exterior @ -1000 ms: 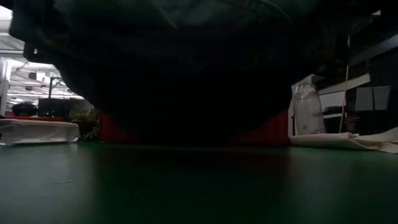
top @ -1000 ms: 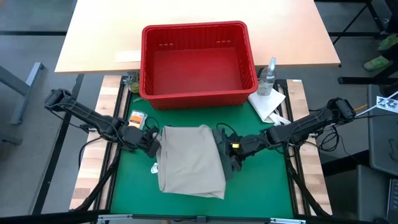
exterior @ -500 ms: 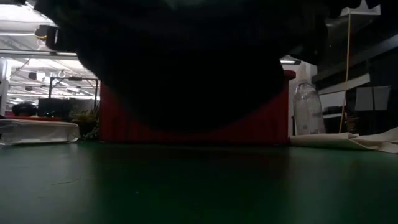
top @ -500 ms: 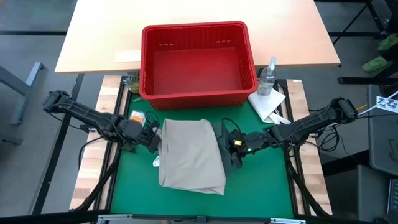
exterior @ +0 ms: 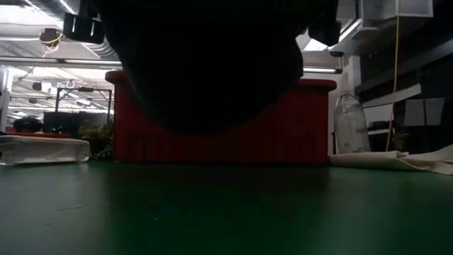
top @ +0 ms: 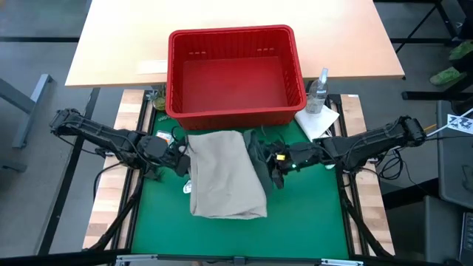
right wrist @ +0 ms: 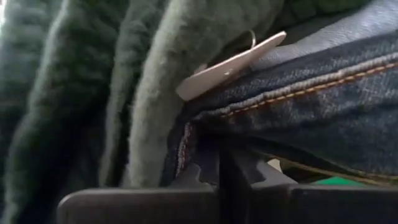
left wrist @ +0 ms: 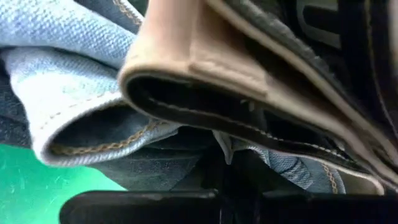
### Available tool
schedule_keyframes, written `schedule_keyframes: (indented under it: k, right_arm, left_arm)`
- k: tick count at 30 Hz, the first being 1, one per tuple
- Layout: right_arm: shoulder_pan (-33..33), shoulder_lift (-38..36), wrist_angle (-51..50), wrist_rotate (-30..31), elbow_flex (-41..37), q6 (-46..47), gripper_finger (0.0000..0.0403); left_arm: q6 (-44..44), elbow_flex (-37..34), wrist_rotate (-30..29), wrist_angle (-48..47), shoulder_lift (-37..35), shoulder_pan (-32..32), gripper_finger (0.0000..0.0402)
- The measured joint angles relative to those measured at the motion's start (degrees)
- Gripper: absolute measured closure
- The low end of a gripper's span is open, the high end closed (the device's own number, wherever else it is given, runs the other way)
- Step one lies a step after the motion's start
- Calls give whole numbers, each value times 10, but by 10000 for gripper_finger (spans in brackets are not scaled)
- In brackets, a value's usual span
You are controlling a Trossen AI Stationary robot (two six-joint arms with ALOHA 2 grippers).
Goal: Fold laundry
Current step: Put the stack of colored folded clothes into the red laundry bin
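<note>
The laundry (top: 225, 176) is a folded stack with a beige khaki piece on top, hanging above the green table (top: 303, 214) between my two grippers. My left gripper (top: 183, 158) is shut at the stack's left edge and my right gripper (top: 264, 167) at its right edge. The left wrist view shows the khaki fold (left wrist: 205, 62), light blue denim (left wrist: 68, 118) and dark denim below. In the right wrist view there are dark olive green folds (right wrist: 93, 81) beside navy jeans (right wrist: 311, 106). Seen from the low view, the stack's underside (exterior: 212, 71) is clear of the table. My left gripper holds the stack's left edge, coming in roughly level from the table's left. Its fingers (left wrist: 217, 193) close on the dark denim (left wrist: 180, 167) low in the stack; how many layers, I cannot tell. The stack hangs clear of the table. My right gripper holds the stack's right edge, coming in roughly level from the table's right. Its fingers (right wrist: 224, 180) close where the navy jeans seam (right wrist: 205, 134) meets the green folds; the stack itself hides the pinch. That side is lifted clear too.
A red plastic basket (top: 236, 74) stands just beyond the stack at the table's far edge. A spray bottle (top: 318, 92) and a white cloth (top: 318, 122) lie at the far right. A small orange packet (top: 164, 138) lies at the far left.
Both grippers have risen and gone toward the table's far edge and the red basket, staying shut. The stack has gone with them, folded as before, and its underside hangs higher above the table than it did.
</note>
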Motion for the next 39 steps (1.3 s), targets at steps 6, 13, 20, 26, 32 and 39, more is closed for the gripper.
schedule_keyframes:
  k: [6,13,20,26,32,39]
  right_arm:
    - [-28,0,-35,-12,34,-21,401]
    - [-60,0,-42,-25,62,-46,401]
    - [-98,1,-62,-52,86,-60,401]
    - [-132,1,-64,-81,104,-60,401]
    - [-161,1,-64,-105,113,-60,401]
    - [-184,2,-63,-118,113,-60,401]
  left_arm:
    - [1,24,23,-10,0,34,396]
    - [18,60,31,-42,0,67,396]
    - [32,96,42,-55,0,104,396]
    - [34,109,48,-58,0,139,396]
    - [35,110,72,-59,0,172,396]
    - [35,110,96,-57,0,206,396]
